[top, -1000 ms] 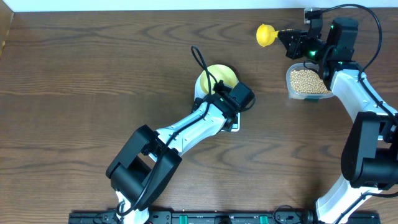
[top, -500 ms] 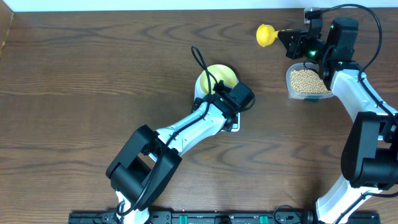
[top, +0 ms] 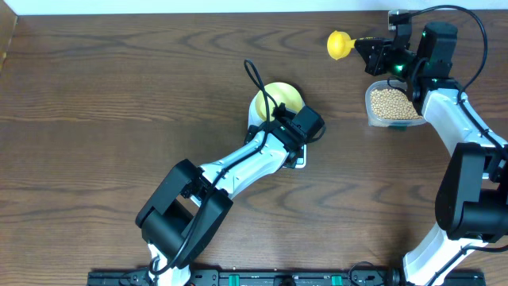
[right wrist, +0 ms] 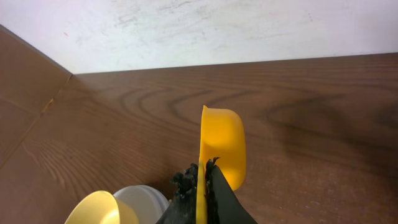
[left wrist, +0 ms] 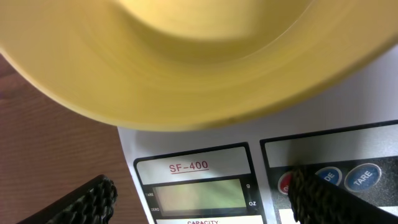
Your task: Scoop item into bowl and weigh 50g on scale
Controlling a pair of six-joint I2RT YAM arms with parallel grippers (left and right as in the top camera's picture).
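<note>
**Overhead:** the bowl sat on the scale, which was largely hidden by the left arm. Beans filled a clear tub on the wood-grain surface.

**Left wrist:** the scale read "SF-400", "CAPACITY" and "TARE". The bowl was blurred, and the left fingers were spread open.

**Right wrist:** the right fingers were clamped on the yellow scoop, with a white wall behind.

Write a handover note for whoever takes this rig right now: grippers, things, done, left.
Left gripper: open, low over the scale front panel, holding nothing.
Right gripper: shut on the scoop handle, scoop beside the tub.
Bowl sits on the scale; beans are in the tub, none visible in the bowl.
Done: bowl placed.
Left: scoop beans into the bowl to target weight.
</note>
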